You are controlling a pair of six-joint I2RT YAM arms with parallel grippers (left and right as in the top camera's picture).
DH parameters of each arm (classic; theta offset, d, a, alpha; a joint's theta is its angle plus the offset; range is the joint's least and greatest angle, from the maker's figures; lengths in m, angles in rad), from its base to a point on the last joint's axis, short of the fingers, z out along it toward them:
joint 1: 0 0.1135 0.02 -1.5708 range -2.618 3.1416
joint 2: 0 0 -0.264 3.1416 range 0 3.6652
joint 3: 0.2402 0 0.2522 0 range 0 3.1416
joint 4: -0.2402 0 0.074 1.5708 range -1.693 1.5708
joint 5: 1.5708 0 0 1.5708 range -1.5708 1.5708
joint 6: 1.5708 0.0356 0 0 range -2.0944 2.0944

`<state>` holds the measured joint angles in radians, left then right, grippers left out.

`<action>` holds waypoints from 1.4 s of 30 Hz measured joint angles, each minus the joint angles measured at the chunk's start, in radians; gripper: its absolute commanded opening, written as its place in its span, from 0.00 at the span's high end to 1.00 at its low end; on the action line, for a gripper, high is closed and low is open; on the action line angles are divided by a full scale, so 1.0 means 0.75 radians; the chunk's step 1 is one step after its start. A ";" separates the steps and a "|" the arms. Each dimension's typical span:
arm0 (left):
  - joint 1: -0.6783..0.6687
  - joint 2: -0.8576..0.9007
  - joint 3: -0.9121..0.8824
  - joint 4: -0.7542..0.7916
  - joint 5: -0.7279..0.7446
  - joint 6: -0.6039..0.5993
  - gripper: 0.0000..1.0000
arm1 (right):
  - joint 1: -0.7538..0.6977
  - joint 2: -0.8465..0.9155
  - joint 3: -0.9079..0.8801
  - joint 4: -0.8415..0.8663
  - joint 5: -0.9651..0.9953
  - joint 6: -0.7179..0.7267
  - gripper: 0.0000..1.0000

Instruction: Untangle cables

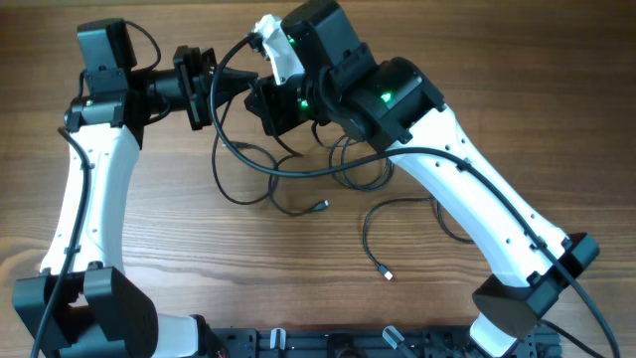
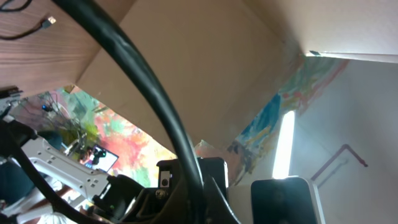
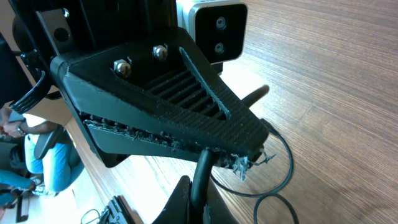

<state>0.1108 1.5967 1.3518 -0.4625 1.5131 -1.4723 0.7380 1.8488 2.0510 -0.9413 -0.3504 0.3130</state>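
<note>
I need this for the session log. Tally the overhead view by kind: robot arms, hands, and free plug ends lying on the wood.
Robot arms: 2 (left arm, right arm)
Hands: 2 (left hand, right hand)
Free plug ends: 2 (upper plug end, lower plug end)
Total: 6
The cables overlap too much to count.

The cables [image 1: 288,171] lie on table [image 1: 199,261] ctr, btwn L arm [image 1: 94,189] & R arm [image 1: 477,189].

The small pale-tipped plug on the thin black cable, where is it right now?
In the overhead view, the pale-tipped plug lies loose on the wooden table, beside the right arm's white forearm and nearer the robot's base than the tangle of black cables.
</note>
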 measured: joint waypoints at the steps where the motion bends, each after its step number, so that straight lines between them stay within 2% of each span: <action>1: 0.000 0.000 0.000 -0.001 -0.005 0.000 0.96 | 0.000 0.000 0.000 -0.002 0.000 0.000 0.89; 2: 0.000 0.000 0.000 0.000 -0.011 0.000 0.96 | 0.000 0.000 0.000 -0.016 -0.001 0.001 0.83; 3: 0.000 0.000 0.000 0.005 -0.026 0.002 0.96 | 0.001 0.000 0.000 -0.037 -0.001 0.003 0.65; 4: 0.000 0.000 -0.001 0.037 -0.049 0.021 0.96 | 0.002 0.000 0.000 -0.052 -0.003 0.003 0.37; 5: 0.000 0.000 -0.003 0.093 -0.071 0.058 0.96 | 0.002 0.000 0.000 -0.060 -0.007 0.005 0.18; 6: 0.000 0.000 -0.003 0.156 -0.097 0.117 0.96 | 0.002 0.000 0.000 -0.068 -0.010 0.007 0.10; 8: 0.000 -0.001 -0.003 0.203 -0.172 0.280 0.96 | 0.002 0.000 0.000 -0.089 -0.011 0.005 0.04; 11: 0.000 -0.003 -0.001 0.151 -0.343 0.544 0.96 | 0.002 0.000 0.000 -0.128 -0.011 0.031 0.01; 14: 0.000 -0.003 -0.001 0.044 -0.601 0.658 0.96 | -0.006 -0.008 0.000 -0.195 -0.011 0.036 0.00; 17: 0.000 -0.003 0.037 -0.020 -0.675 0.685 0.96 | -0.034 -0.048 0.000 -0.226 -0.011 0.036 0.00; 22: 0.000 -0.007 0.458 -0.105 -0.741 0.705 0.96 | -0.071 -0.179 0.000 -0.256 -0.011 0.036 0.00; 25: -0.002 -0.019 0.675 0.016 -0.950 0.782 0.96 | -0.071 -0.179 0.000 -0.280 -0.011 0.036 0.00; 28: -0.018 -0.039 0.715 0.094 -1.282 0.862 0.96 | -0.071 -0.179 0.000 -0.297 -0.011 0.036 0.00; 30: -0.081 -0.014 0.715 0.108 -1.555 1.043 0.96 | -0.071 -0.179 0.000 -0.298 -0.011 0.035 0.00; 32: -0.164 0.023 0.715 0.112 -1.678 1.288 0.95 | -0.071 -0.179 0.000 -0.299 -0.010 0.036 0.00; 33: -0.217 0.056 0.715 0.114 -1.715 1.401 0.95 | -0.071 -0.179 0.000 -0.299 -0.007 0.036 0.00; 36: -0.309 0.126 0.714 0.163 -1.743 1.520 0.94 | -0.071 -0.179 0.000 -0.303 -0.005 0.035 0.00; 42: -0.370 0.166 0.714 0.280 -1.736 1.541 0.92 | -0.071 -0.179 0.000 -0.332 -0.005 0.036 0.00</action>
<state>-0.1669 1.7214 1.8874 -0.2527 0.2108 -0.3168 0.6846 1.7149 2.0510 -1.1900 -0.3538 0.3397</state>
